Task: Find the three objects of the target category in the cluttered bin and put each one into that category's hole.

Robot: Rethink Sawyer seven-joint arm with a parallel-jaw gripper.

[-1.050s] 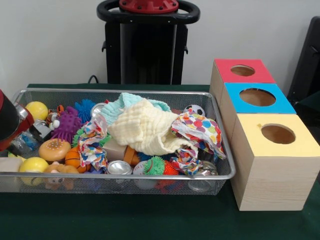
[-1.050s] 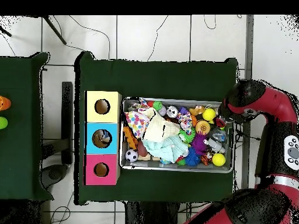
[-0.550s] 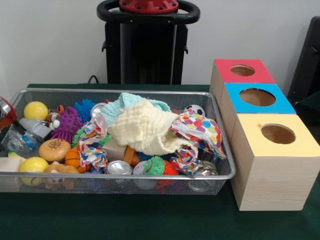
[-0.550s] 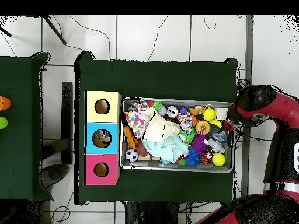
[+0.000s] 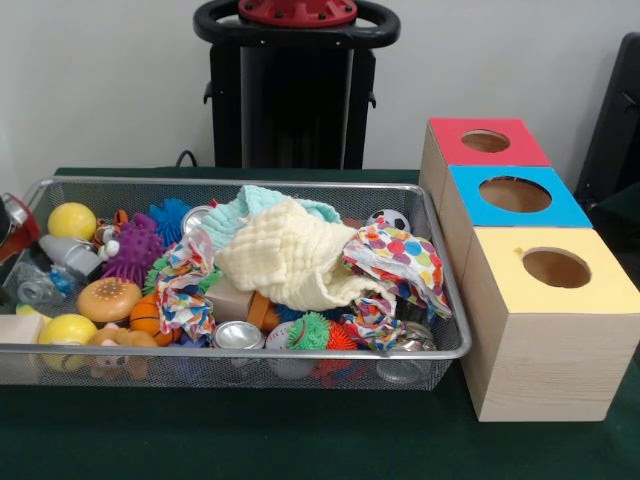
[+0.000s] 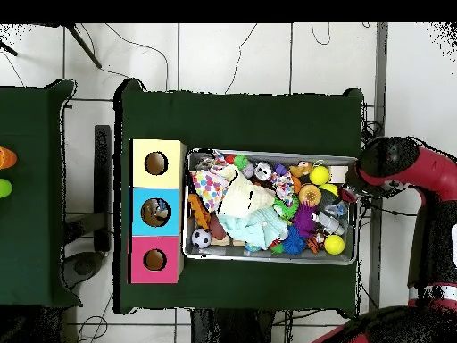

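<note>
A wire mesh bin (image 5: 250,351) holds a heap of toys: two yellow balls (image 5: 73,221), a purple spiky toy (image 5: 133,248), a burger toy (image 5: 109,298), a small basketball (image 5: 148,315), a can (image 5: 238,336) and a soccer ball (image 5: 390,220). A cream cloth (image 5: 290,255) and a dotted cloth (image 5: 400,260) cover the middle. Beside the bin stand a red box (image 5: 445,140), a blue box (image 5: 470,200) and a yellow box (image 5: 600,285), each with a round hole. My gripper (image 5: 10,225) shows only at the picture's left edge, over the bin's end (image 6: 355,186).
From above, the bin (image 6: 268,259) lies between the row of boxes (image 6: 143,213) and the red arm (image 6: 402,165). Something lies inside the blue box's hole (image 6: 156,213). A second green table (image 6: 27,268) at the left edge carries an orange thing (image 6: 4,159).
The arm has drawn back a little, its gripper still over the bin's end. The clear bottle it covered now shows. The bottle has shifted a little.
</note>
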